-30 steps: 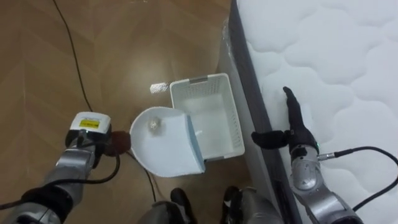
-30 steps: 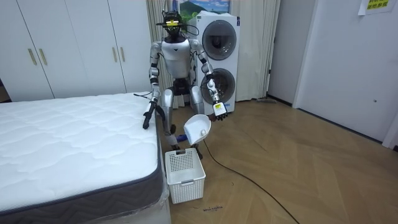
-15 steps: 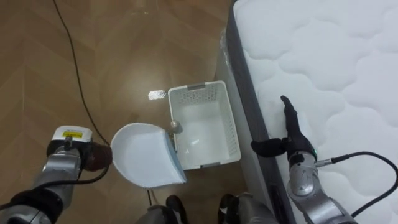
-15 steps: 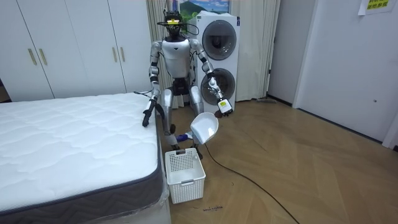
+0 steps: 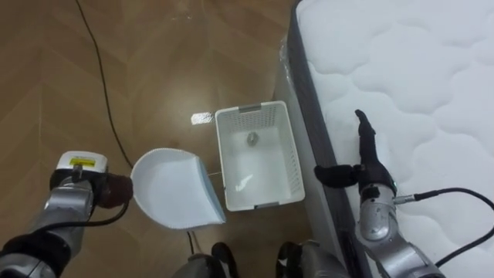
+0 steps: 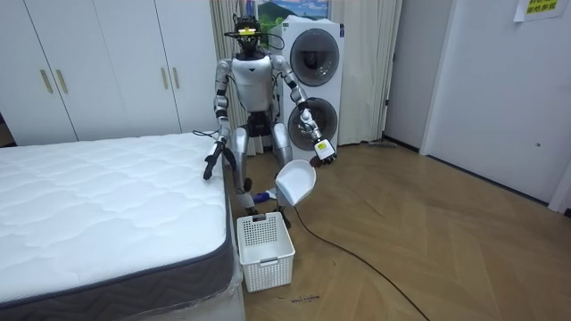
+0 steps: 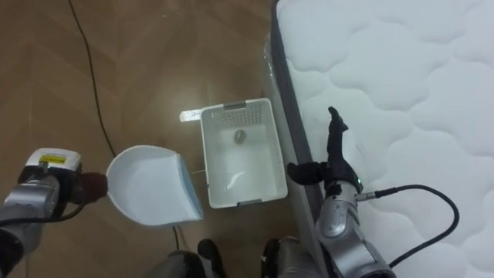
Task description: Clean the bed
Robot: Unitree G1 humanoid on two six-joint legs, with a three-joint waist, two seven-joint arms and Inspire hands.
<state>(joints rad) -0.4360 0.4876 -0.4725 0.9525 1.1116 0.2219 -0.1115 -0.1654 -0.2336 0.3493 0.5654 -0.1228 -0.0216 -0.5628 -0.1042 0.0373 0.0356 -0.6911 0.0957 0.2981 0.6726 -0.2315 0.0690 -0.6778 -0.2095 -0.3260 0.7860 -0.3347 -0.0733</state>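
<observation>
My left hand (image 5: 76, 188) is shut on the dark handle of a white dustpan (image 5: 174, 189), held above the wooden floor left of a white basket (image 5: 292, 158). The pan's inside is bare. A small grey crumpled ball (image 5: 252, 138) lies in the basket, near its far end. The basket stands on the floor against the side of the white quilted mattress (image 5: 417, 93). My right hand (image 5: 369, 166) is open, fingers straight and thumb out, over the mattress edge. In the room view I stand at the bed's corner with the dustpan (image 6: 295, 182) beside the basket (image 6: 264, 242).
A shiny crumpled scrap (image 5: 201, 118) lies on the floor just beyond the basket's far left corner. In the room view, stacked washing machines (image 6: 314, 80) stand behind me and white wardrobe doors (image 6: 89, 71) line the wall.
The ball has slid off the dustpan and dropped into the basket. My left hand has drawn the dustpan left, off the basket. The right hand stays put.
</observation>
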